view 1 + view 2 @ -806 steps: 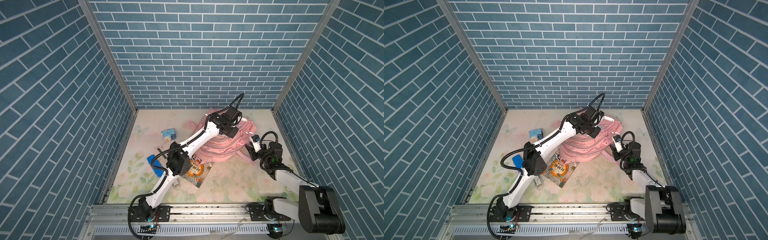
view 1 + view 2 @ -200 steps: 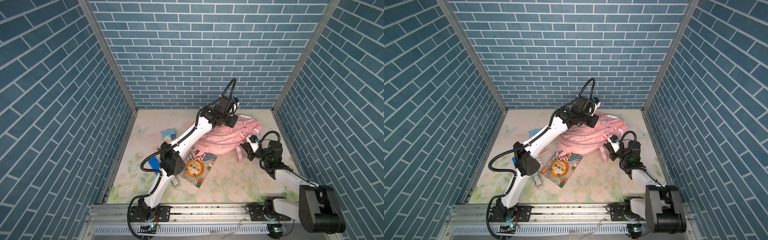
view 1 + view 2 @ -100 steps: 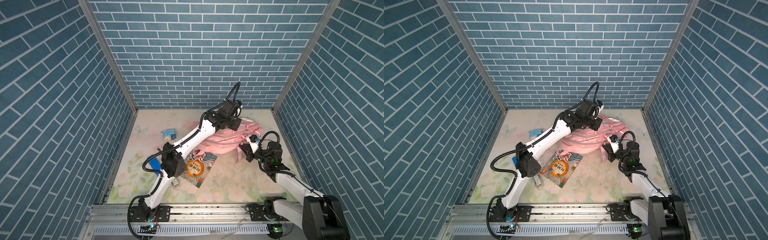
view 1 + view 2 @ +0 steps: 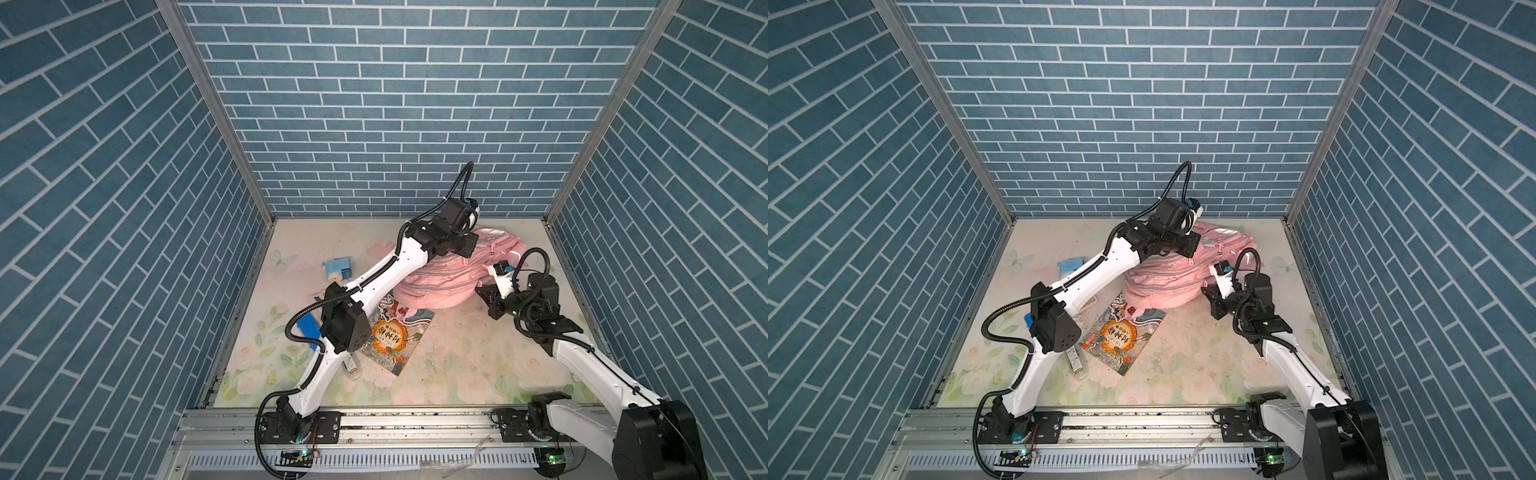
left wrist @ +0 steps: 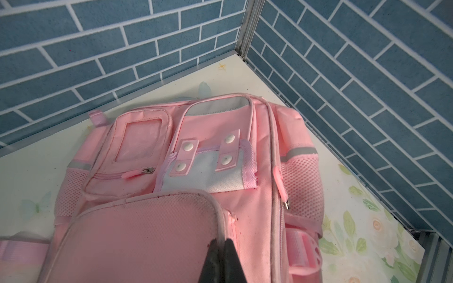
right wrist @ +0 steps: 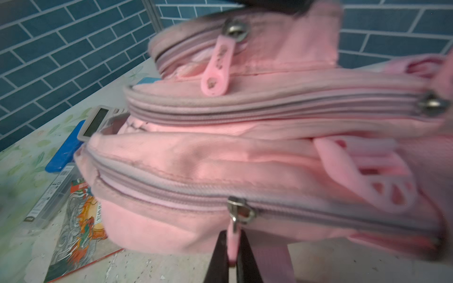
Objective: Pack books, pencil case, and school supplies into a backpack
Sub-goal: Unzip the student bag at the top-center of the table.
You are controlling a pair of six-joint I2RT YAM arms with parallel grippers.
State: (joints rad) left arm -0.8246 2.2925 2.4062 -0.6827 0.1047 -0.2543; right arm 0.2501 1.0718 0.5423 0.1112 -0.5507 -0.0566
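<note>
2 white robot arms, the left arm and the right arm, stood on a metal rail along the bottom edge of both top views. Just beyond it, at lower centre of the floral table, 1 thin grey paperback book with an orange circle on its cover lay flat. Its far edge reached the near edge of the large pale pink fabric backpack. Left of the book lay a clear plastic box and a flat blue case, the case partly hidden by the left arm's elbow. The right wrist view showed the screen end of a white calculator just beside the backpack.

The backpack lay right of centre, toward the far right corner. At its near right side the right gripper was pinched tight on a pink zipper pull hanging from a metal slider; that view was blurred. A light blue boxy pencil sharpener sat left of centre, well apart from the backpack. Farther back, above the backpack's top, the left gripper was clamped on the piped edge of its padded panel. Blue brick walls closed the scene behind.
</note>
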